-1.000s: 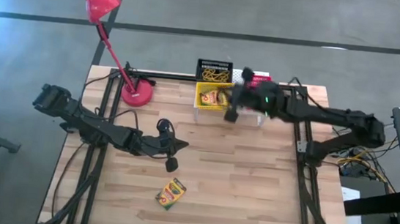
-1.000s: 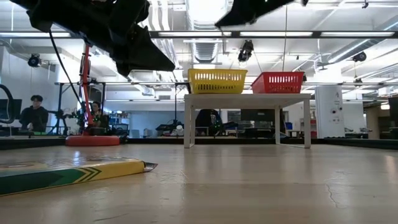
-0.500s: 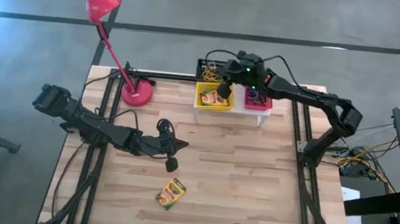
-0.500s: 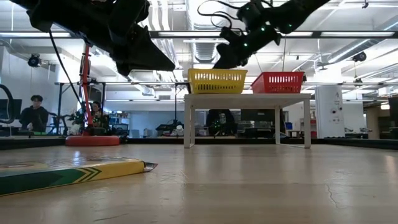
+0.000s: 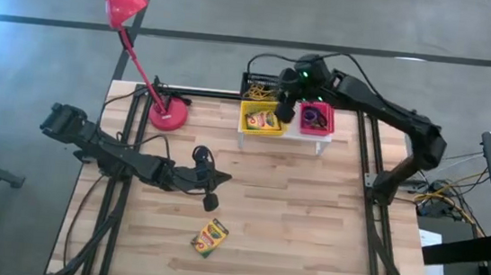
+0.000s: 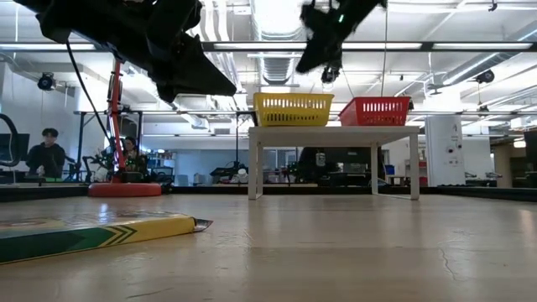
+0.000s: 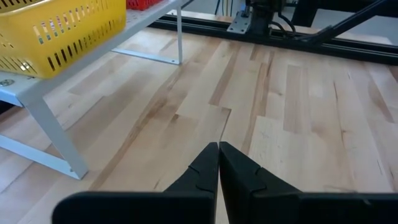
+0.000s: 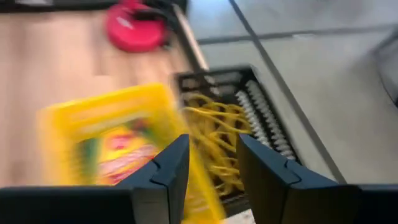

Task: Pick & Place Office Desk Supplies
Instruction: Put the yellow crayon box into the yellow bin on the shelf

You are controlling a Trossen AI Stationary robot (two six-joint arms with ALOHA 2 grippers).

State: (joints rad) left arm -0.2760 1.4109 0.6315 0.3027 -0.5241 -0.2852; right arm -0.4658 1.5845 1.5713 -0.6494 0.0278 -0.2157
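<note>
Pale wood planks make up the counter (image 5: pixel 310 216) I am working over. My right tool (image 5: pixel 285 114) hangs above the far edge, over where the small yellow slotted basket (image 5: pixel 263 118) meets the small black slotted basket behind it; its fingers (image 8: pixel 163 171) stand apart with nothing between them. The yellow basket and the small pink-red slotted basket sit side by side on the white perforated metal riser (image 6: pixel 334 132). In the yellow basket lies a yellow-green crayon box (image 5: pixel 265 120). The pink-red basket holds small dark rings (image 5: pixel 313 116), though I cannot tell their colours apart. Just beyond the yellow basket, the small black slotted basket (image 5: pixel 257 87) holds a tangle of thin yellow-tan rubber bands (image 8: pixel 214 146).

My left tool (image 5: pixel 210 201) hovers above the counter's left middle, its fingers (image 7: pixel 204 169) pressed together and empty. Another yellow-green crayon box (image 5: pixel 210 238) lies flat on the near part of the counter, just beyond that tool toward me. The red desk lamp (image 5: pixel 169 112) stands at the far left corner, its shade leaning out past the counter's edge.
</note>
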